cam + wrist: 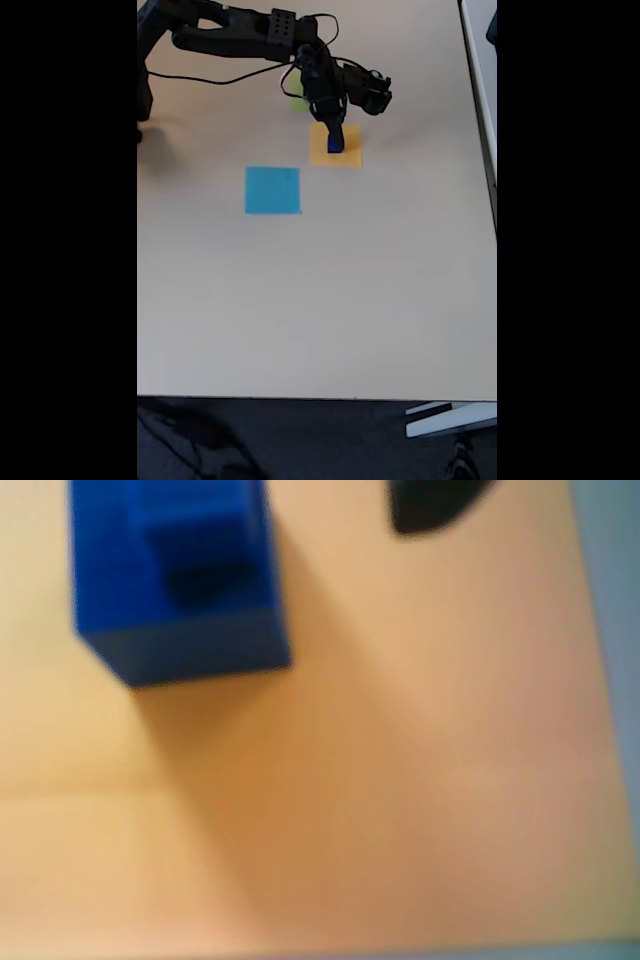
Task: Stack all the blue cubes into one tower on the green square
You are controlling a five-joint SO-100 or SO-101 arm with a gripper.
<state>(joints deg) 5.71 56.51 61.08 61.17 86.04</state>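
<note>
One blue block is showing up for me in the wrist view: a big blue cube [175, 600] sitting at the top left on an orange-yellow sheet [400, 800], with a raised step on top and its top running out of frame. The picture is blurring badly, so I am not reading any finer detail than that. One dark fingertip [430, 505] is poking in from the top edge, to the right of the block and apart from it.

Going by the fixed view, the nearest thing to the camera is bare tan table [320, 310]. Farther up, a light blue paper square [272, 190] is lying flat by itself. Beyond it and to the right, the orange-yellow sheet [345, 155] is carrying the blue block [334, 143], which I am seeing there as one small dark blue shape.

The gripper [335, 128] is hanging right over that block, its black fingers pointing down at it. The fingers are spread, not pinched on the block.

Just behind the gripper, a sliver of the lime green square [297, 102] is peeking out to the left of the wrist; the arm [240, 35] is covering most of it. A black cable [215, 78] is looping across the table beneath the arm.
</note>
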